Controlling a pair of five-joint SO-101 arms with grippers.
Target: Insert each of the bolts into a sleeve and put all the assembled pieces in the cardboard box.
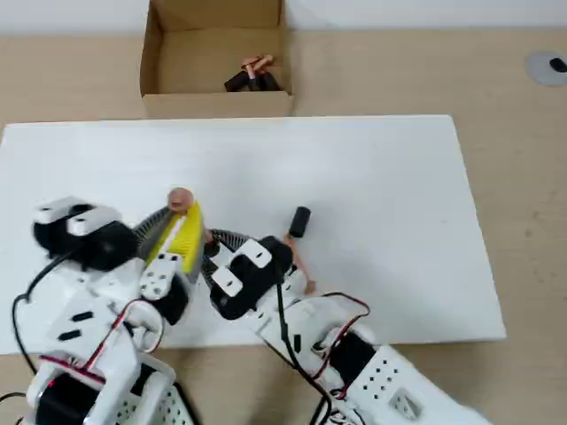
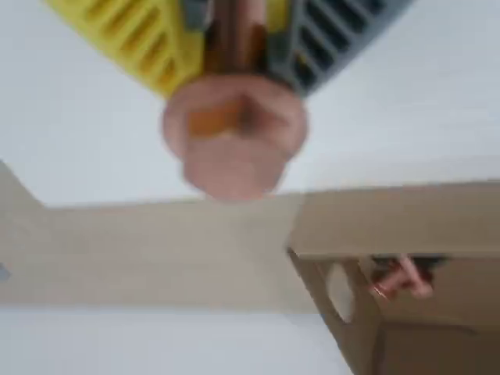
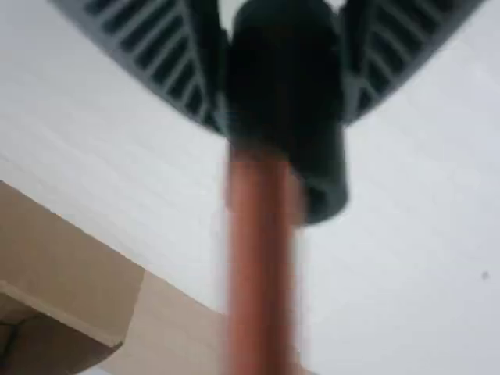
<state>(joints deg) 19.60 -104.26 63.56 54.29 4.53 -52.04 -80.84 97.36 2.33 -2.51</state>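
Two claws, two loads. Left claw (image 2: 234, 66): clenched on the shaft of a bolt (image 2: 234, 133), yellow jaw on one side and grey on the other, with the head clear of the tips. Right claw (image 3: 281, 117): clenched on a black sleeve (image 3: 285, 94), dark jaws pressing either flank. Also in the right wrist view: a copper shaft (image 3: 258, 266) running from the sleeve's end back toward the camera. Cannot tell whether seated in the bore or merely lying in line.

From above: bolt head over the white surface (image 1: 399, 177), pointing away from the robot toward the cardboard box (image 1: 152, 62). Just past the right arm's wrist, a short black cylinder (image 1: 299, 221) with copper trailing back beside the arm. A different sleeve, not the held one. Already in the box: a small heap of assembled pieces (image 1: 254, 75).

Judged step: mating bolt to sleeve, with several pieces done.

Hinges on one relation. Long axis of the bolt: fore-and-aft, head leading. Sleeve: off to the right of the left claw, near but apart, not touching. Calls for bringing bore and shaft onto one line before any push. Likely awkward, since the head end faces outward and the plain end lies back between the jaws.
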